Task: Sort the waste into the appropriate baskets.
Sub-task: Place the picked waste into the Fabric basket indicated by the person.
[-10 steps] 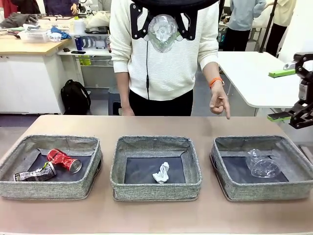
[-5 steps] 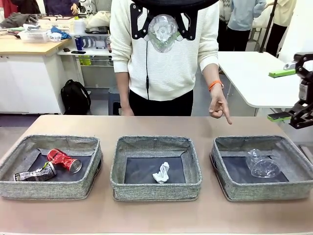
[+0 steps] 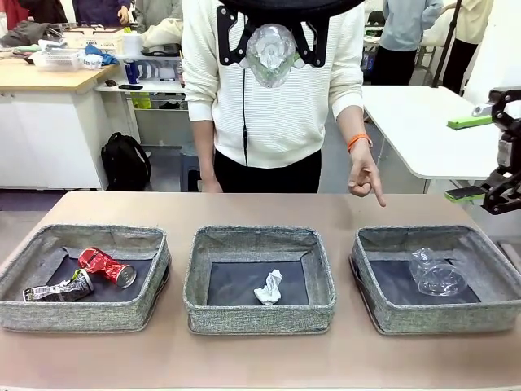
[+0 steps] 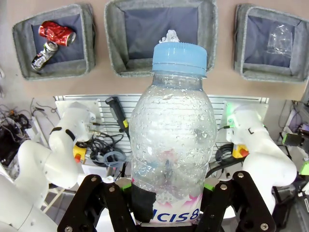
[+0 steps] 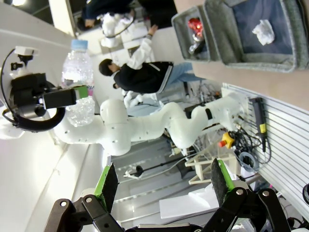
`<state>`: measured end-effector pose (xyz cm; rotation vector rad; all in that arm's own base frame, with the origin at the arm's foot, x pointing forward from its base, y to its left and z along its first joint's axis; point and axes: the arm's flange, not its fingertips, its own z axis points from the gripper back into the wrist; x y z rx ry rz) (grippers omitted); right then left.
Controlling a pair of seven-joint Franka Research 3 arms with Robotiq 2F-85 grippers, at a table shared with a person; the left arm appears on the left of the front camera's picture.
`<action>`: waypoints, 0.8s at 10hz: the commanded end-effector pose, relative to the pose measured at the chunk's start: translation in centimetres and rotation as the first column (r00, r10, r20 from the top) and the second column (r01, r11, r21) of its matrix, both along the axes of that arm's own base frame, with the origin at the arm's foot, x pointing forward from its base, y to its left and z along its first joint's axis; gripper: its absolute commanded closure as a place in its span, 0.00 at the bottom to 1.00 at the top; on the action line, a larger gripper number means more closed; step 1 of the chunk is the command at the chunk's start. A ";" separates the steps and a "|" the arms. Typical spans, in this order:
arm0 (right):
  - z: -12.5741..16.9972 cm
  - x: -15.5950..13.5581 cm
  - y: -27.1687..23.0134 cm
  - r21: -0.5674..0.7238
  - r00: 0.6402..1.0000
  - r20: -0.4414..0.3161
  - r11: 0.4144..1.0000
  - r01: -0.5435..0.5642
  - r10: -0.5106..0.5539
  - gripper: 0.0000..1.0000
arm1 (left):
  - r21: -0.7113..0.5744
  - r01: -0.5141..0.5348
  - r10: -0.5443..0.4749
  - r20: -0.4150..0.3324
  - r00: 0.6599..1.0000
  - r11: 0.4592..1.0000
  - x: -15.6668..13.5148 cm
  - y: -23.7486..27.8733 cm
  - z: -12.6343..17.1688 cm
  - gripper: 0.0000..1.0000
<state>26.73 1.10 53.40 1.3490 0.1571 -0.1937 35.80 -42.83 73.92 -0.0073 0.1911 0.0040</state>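
High above the table's middle, my left gripper (image 3: 271, 49) is shut on a clear bottle with a blue cap (image 4: 171, 135), cap pointing level toward the far side, the three grey baskets below. The left basket (image 3: 49, 314) holds a crushed red can (image 3: 106, 266) and a dark can (image 3: 59, 289). A crumpled paper ball (image 3: 269, 287) lies in the middle basket (image 3: 259, 318). In the right basket (image 3: 431, 319) sits a clear plastic cup (image 3: 438, 273). My right gripper (image 3: 466, 158) hangs open and empty at the right edge, above and behind the right basket.
A person stands at the far side, one hand (image 3: 364, 173) pointing a finger down toward the table behind the right basket. A white table (image 3: 423, 122) stands behind on the right. Bare tabletop (image 3: 260, 358) runs in front of the baskets.
The person's pointing hand has shifted slightly and curled a little. Both arms and the waste have stayed still.
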 end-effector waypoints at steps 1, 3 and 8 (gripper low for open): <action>0.0 -0.7 -1.2 -0.043 1.000 -0.005 0.999 0.012 -0.012 0.00 | -0.025 0.018 -0.016 0.049 0.999 1.000 -1.8 -0.7 -1.6 1.00; 1.2 -4.1 -5.7 -0.197 0.996 0.075 0.978 0.063 -0.049 0.00 | -0.092 0.041 -0.026 0.164 0.986 0.995 -6.1 -2.6 -5.1 1.00; 3.7 -13.2 -14.0 -0.517 0.957 0.201 0.807 0.285 -0.210 0.00 | -0.368 -0.028 0.167 0.351 0.921 0.929 -9.8 -7.4 -14.5 1.00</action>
